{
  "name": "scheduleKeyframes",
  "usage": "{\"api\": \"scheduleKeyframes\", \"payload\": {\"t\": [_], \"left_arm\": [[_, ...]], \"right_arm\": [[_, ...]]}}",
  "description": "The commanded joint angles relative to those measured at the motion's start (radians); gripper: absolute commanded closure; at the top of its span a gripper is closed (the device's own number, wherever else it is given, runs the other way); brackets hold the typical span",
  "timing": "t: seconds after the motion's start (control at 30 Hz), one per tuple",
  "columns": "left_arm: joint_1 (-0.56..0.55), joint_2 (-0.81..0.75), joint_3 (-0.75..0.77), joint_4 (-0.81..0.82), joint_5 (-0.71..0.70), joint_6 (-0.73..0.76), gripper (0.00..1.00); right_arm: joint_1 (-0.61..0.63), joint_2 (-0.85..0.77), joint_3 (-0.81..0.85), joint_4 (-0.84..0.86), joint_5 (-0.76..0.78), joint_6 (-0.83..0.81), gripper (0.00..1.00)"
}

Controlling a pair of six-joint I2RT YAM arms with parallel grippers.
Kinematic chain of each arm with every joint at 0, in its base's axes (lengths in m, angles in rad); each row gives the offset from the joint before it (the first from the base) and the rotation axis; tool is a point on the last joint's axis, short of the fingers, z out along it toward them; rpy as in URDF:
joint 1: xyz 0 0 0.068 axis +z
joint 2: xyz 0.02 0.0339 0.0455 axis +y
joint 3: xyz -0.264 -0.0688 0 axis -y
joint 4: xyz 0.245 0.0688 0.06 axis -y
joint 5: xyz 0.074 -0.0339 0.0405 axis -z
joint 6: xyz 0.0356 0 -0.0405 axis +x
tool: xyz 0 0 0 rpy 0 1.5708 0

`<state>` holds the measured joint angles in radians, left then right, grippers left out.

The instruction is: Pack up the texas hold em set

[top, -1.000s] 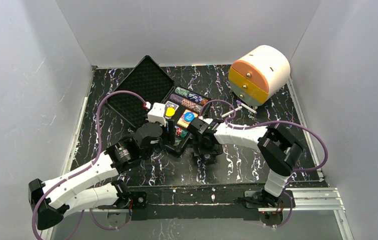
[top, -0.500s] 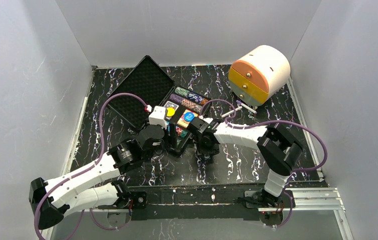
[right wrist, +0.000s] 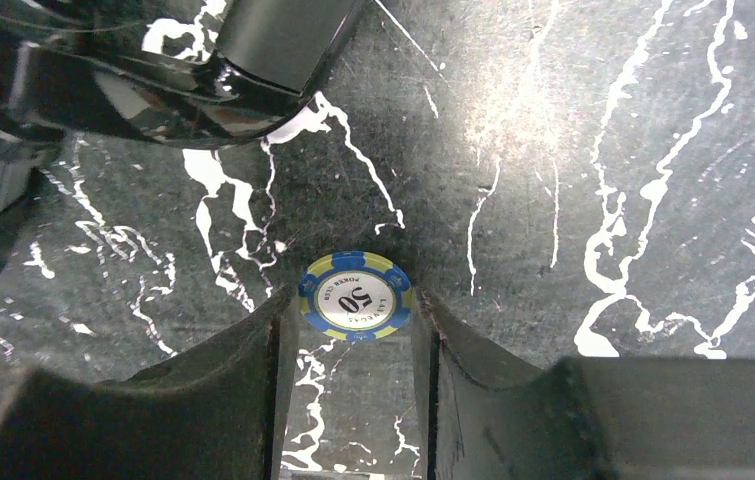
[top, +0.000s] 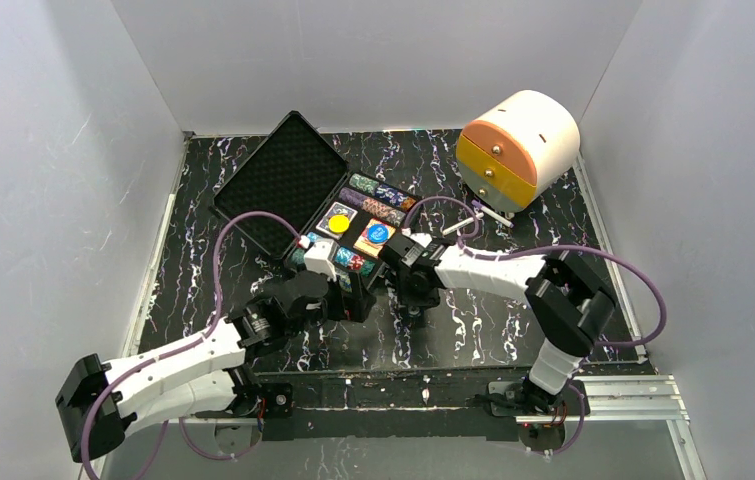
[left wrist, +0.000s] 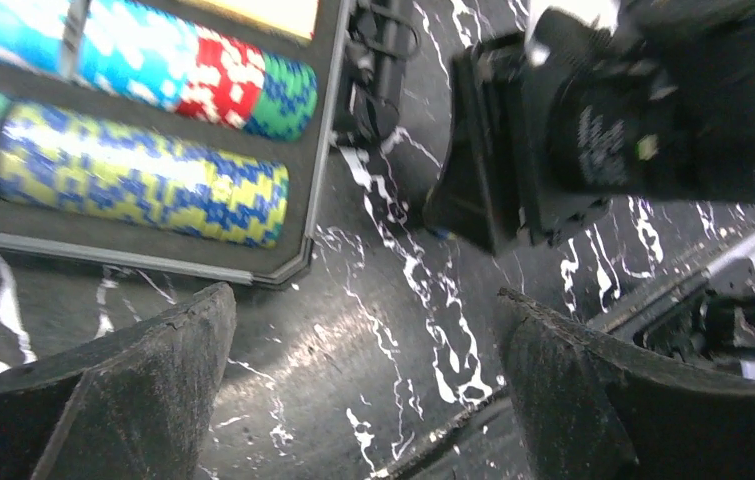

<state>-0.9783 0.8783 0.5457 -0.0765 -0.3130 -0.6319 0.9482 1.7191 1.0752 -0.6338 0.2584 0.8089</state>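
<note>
The black poker case lies open mid-table, its lid flat to the back left and rows of coloured chips in its tray. The left wrist view shows the blue-yellow chip row and the case's corner. My right gripper is shut on a blue-and-yellow "50" chip, pinched by its edges at the fingertips, on or just above the table right of the case. My left gripper is open and empty over bare table by the case's near corner. The right gripper is close beside it.
An orange-and-white rounded drawer box stands at the back right, with a small white stick in front of it. White walls close three sides. A metal rail runs along the near edge. Purple cables loop over both arms.
My left arm has drawn back from over the case toward the near edge. My right gripper has stayed in about the same place.
</note>
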Motion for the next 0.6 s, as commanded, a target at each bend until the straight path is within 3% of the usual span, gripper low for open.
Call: {"api": "scheduleKeyframes", "payload": {"t": [0.0, 0.13, 0.37, 0.47, 0.57], "left_arm": [[0.001, -0.009, -0.117, 0.215, 0.132, -0.120, 0.02], [0.000, 0.030, -0.195, 0.391, 0.177, -0.180, 0.02], [-0.009, 0.133, -0.228, 0.544, 0.187, -0.280, 0.02], [-0.011, 0.165, -0.258, 0.680, 0.164, -0.378, 0.08], [-0.016, 0.206, -0.244, 0.712, 0.128, -0.417, 0.15]], "right_arm": [[-0.007, -0.102, -0.006, 0.017, 0.012, 0.038, 0.60], [-0.008, -0.147, -0.009, 0.040, -0.028, 0.066, 0.59], [-0.012, -0.236, -0.040, 0.140, -0.145, 0.153, 0.59], [-0.020, -0.264, -0.041, 0.154, -0.199, 0.202, 0.59], [-0.031, -0.299, -0.048, 0.182, -0.239, 0.231, 0.59]]}}
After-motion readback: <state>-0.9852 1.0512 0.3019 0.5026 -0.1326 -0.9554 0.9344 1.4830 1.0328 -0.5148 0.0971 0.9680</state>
